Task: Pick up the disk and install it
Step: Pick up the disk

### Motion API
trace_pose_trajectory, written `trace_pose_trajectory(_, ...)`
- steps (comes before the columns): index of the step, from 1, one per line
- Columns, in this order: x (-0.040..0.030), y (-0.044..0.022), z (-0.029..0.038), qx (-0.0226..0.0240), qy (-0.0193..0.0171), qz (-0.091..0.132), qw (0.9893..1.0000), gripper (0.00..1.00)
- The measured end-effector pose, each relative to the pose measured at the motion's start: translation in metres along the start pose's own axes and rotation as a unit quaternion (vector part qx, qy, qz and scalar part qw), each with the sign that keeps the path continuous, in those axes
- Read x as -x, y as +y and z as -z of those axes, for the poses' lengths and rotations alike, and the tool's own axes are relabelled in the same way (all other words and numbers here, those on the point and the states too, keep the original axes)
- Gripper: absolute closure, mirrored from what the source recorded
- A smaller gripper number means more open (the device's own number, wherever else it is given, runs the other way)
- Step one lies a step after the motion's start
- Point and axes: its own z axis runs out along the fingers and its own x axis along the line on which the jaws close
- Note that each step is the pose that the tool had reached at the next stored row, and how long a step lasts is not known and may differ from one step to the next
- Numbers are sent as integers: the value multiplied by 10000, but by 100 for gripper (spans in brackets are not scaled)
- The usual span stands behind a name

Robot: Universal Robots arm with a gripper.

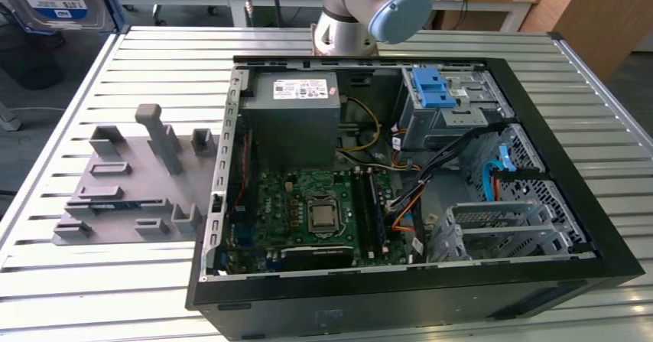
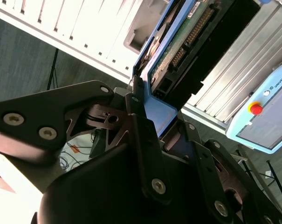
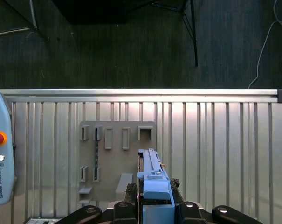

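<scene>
While the gripper (image 3: 153,196) clamps the disk (image 3: 150,163), grey fixture plate (image 3: 115,156) seemingly beneath, slatted table (image 3: 215,140) around.

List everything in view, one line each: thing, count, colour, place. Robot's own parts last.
table: 1, silver slatted, under everything
computer case: 1, black, open, on the table
power supply box: 1, grey, inside the case
drive cage: 1, grey with blue latch, inside the case
motherboard: 1, green, on the case floor
holder plate: 1, grey, on the table, exterior view's left of the case
pendant: 1, pale blue with red button, by the table
disk: 1, blue-framed, held over the holder plate
arm: 1, grey with blue cap, at the case's far end
end effector: 1, black, shut on the disk
</scene>
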Motion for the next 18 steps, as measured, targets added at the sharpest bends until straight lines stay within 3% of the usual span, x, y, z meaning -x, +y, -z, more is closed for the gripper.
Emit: trace_pose_trajectory(18, 1, -41, 1, 0, 0, 0, 10000, 64)
